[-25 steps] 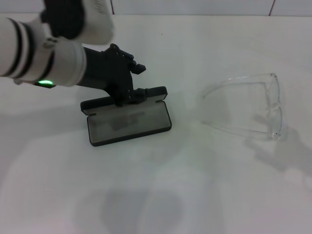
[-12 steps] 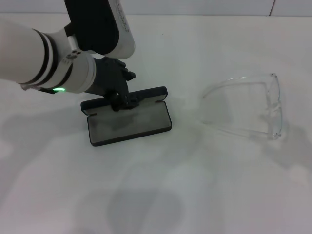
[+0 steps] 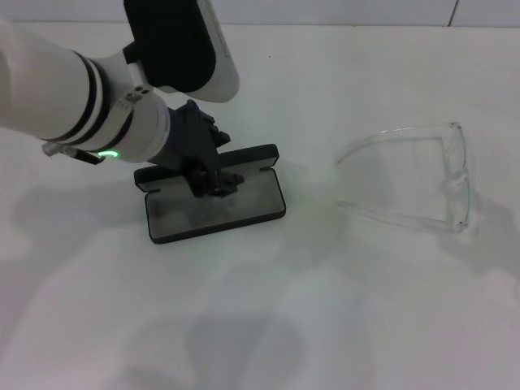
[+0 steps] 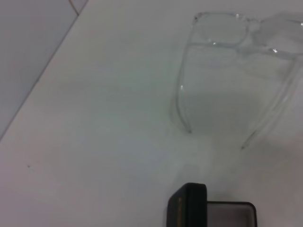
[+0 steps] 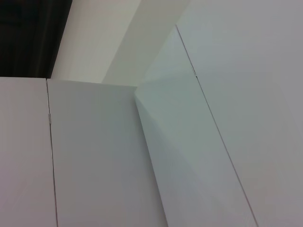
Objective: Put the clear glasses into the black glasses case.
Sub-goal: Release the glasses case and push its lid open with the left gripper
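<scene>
The black glasses case [image 3: 236, 205] lies open left of the table's centre, with its grey lining facing up and its lid raised along the far side. My left gripper [image 3: 213, 180] hangs over the case's far edge, where lid and tray meet, and hides part of the lid. The clear glasses [image 3: 445, 175] rest on the table to the right, a good way from the case, with the temple arms pointing toward it. In the left wrist view the clear glasses [image 4: 222, 35] lie beyond a corner of the black glasses case [image 4: 188, 204]. My right gripper is out of view.
The white table [image 3: 325, 309] carries only the case and the glasses. A wall seam runs along the table's far edge. The right wrist view holds nothing but pale wall panels [image 5: 104, 156] and a dark area at the top left.
My left arm has swung right and nearer, bringing the gripper down from the lid's top edge to over the case's far rim. A shadow near the glasses is still there.
</scene>
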`<action>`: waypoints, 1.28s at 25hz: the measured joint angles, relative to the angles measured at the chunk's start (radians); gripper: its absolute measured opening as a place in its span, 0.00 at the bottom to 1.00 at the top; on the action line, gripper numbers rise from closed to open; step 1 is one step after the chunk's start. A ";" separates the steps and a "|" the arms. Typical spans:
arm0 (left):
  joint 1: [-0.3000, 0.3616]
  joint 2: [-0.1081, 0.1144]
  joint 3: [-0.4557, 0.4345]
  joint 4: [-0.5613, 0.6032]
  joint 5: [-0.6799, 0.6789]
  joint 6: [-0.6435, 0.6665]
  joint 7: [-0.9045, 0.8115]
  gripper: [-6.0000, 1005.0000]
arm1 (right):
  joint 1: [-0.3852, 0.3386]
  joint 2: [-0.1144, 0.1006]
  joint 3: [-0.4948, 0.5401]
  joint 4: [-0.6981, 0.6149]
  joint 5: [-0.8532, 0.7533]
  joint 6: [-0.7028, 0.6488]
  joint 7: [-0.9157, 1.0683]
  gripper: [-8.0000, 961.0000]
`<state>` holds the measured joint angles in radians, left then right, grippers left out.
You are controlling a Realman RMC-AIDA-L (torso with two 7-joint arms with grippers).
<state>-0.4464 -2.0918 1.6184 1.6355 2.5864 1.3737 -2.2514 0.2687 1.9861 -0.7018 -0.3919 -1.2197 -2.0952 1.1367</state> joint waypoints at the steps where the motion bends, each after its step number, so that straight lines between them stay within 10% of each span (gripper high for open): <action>1: -0.001 0.000 0.000 -0.002 0.000 0.002 0.000 0.54 | 0.000 0.000 0.000 0.000 0.000 0.001 -0.001 0.65; 26: -0.064 -0.002 0.091 -0.138 0.168 -0.070 -0.101 0.56 | -0.022 -0.001 0.001 0.020 0.002 -0.008 -0.006 0.64; 32: -0.065 -0.002 0.091 -0.132 0.162 -0.061 -0.112 0.43 | -0.023 -0.001 0.001 0.028 0.003 -0.011 -0.015 0.64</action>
<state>-0.5109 -2.0939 1.7096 1.5031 2.7481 1.3129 -2.3631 0.2456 1.9848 -0.7009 -0.3636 -1.2165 -2.1062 1.1215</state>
